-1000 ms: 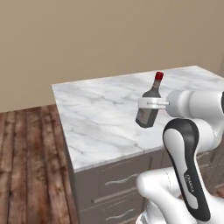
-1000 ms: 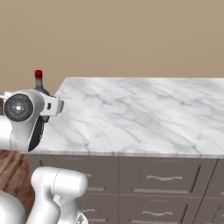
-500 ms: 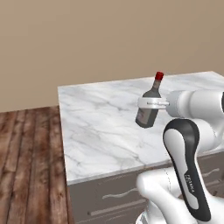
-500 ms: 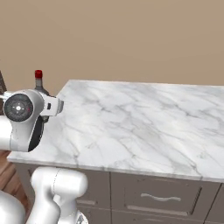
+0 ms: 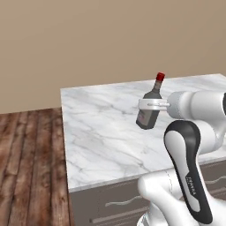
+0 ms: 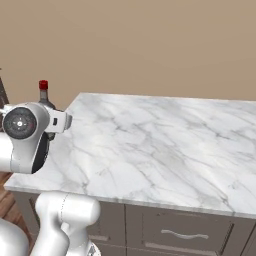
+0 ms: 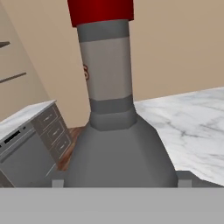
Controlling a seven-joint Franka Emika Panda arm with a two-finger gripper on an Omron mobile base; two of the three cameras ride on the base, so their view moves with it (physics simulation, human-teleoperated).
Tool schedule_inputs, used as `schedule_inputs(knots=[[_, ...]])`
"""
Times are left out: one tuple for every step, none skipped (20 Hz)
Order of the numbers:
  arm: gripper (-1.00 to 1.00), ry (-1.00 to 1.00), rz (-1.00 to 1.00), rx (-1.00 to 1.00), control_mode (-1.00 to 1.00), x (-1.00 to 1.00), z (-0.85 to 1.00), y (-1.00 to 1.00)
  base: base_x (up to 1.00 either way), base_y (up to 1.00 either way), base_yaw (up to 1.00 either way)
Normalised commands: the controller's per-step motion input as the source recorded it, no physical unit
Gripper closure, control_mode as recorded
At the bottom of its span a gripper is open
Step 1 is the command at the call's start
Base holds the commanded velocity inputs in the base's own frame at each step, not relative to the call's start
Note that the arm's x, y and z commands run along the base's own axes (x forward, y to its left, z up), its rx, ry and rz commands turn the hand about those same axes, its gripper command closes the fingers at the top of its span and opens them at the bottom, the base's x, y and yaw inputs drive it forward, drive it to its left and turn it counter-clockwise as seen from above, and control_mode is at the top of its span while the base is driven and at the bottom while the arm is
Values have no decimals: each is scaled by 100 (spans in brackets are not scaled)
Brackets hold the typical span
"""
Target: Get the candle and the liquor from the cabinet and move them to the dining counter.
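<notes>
The liquor (image 5: 149, 110), a dark squarish bottle with a red cap, hangs tilted above the dining counter (image 5: 101, 137), a white veined marble top. My gripper (image 5: 152, 104) is shut on the bottle's body just below the shoulder. In the right base view my wrist covers most of the liquor (image 6: 44, 95); its red cap and neck stick up over the left end of the dining counter (image 6: 160, 145). The hand view shows the liquor (image 7: 118, 144) close up, neck and cap rising. The candle and the cabinet are out of view.
Wood floor (image 5: 26, 167) lies left of the island. Dark drawers with silver handles (image 6: 180, 232) run under the marble top. A plain beige wall stands behind. In the hand view another counter with drawers (image 7: 30, 140) stands at the left.
Both base views have shifted, so the base has driven closer to the island; the counter sits differently in the pictures. The bottle stays gripped in the same pose relative to the arm.
</notes>
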Motion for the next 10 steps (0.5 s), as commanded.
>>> schedule_inputs(knots=[[100, 0, 0, 0, 100, 0, 0, 0, 0, 0, 0], [100, 0, 0, 0, 100, 0, 0, 0, 0, 0, 0], [100, 0, 0, 0, 100, 0, 0, 0, 0, 0, 0], [100, 0, 0, 0, 100, 0, 0, 0, 0, 0, 0], [100, 0, 0, 0, 100, 0, 0, 0, 0, 0, 0], [100, 0, 0, 0, 100, 0, 0, 0, 0, 0, 0], [100, 0, 0, 0, 100, 0, 0, 0, 0, 0, 0], [100, 0, 0, 0, 100, 0, 0, 0, 0, 0, 0], [100, 0, 0, 0, 100, 0, 0, 0, 0, 0, 0], [100, 0, 0, 0, 100, 0, 0, 0, 0, 0, 0]])
